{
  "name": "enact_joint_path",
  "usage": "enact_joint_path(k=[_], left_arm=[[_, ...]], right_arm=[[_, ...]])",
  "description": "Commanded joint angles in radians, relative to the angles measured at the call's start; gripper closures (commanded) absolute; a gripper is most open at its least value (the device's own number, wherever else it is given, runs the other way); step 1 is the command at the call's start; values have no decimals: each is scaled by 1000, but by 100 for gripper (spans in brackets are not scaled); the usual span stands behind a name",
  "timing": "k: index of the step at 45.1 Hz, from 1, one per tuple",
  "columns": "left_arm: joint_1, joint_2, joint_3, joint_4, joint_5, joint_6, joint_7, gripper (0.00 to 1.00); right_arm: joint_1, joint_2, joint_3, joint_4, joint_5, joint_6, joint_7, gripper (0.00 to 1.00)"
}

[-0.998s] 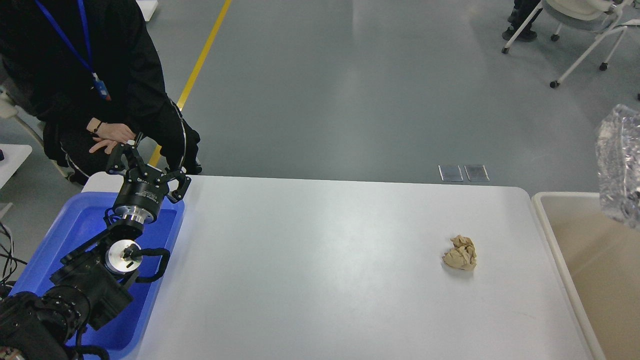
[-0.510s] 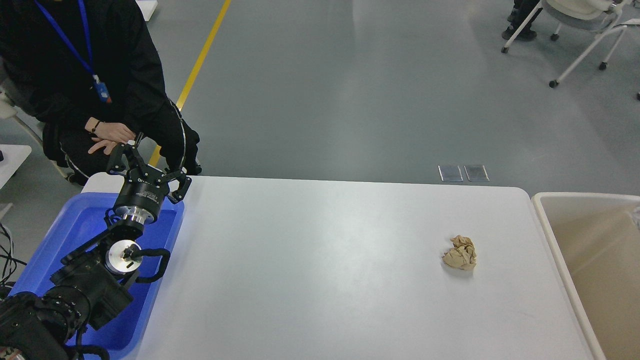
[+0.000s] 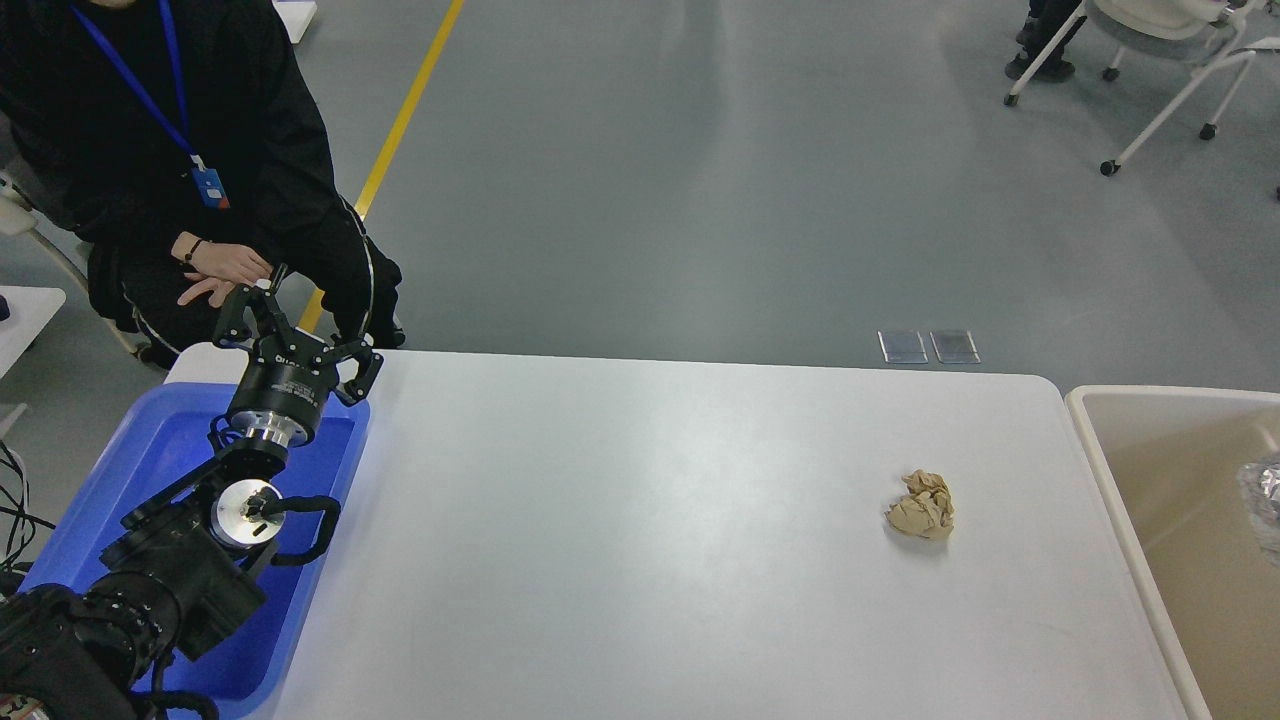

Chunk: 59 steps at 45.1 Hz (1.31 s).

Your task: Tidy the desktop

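The white desktop (image 3: 650,540) fills the lower middle of the head view. A crumpled brown paper ball (image 3: 920,507) lies on it toward the right side. My left gripper (image 3: 297,335) is open and empty. It is held above the far end of the blue tray (image 3: 160,450) at the desktop's left end, far from the paper ball. My right gripper is out of view.
A beige bin (image 3: 1110,470) stands against the desktop's right edge, with a crumpled clear plastic piece (image 3: 1262,492) inside it. A seated person in black (image 3: 200,150) is behind the far left corner. Chairs stand at the far right.
The clear plastic piece, held high at the right edge a second ago, has dropped and now lies inside the beige bin. My left arm has not moved.
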<state>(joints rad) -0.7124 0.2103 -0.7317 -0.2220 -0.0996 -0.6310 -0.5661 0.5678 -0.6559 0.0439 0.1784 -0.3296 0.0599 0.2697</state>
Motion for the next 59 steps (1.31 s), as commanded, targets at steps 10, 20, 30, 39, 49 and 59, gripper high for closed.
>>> enact_joint_path(k=[10,20,30,39,49,59], left_arm=[[1,0,0,0,0,-1,-2,0],[1,0,0,1,0,-1,-2,0],[-1,0,0,0,0,-1,-2,0],[1,0,0,0,0,-1,-2,0],[1,0,0,1,0,-1,-2,0],[-1,0,0,0,0,-1,-2,0]], right_arm=[[-23,213,7,-183,156,-15,-96,100],[-20,211,33,-185,231,-26,-147,100],[-22,213,50,-185,244,-61,-147,100],[-14,213,53,-183,244,-74,-144,90],[-5,213,71,-185,254,-137,-145,0],[30,211,60,-184,254,-140,-141,0]])
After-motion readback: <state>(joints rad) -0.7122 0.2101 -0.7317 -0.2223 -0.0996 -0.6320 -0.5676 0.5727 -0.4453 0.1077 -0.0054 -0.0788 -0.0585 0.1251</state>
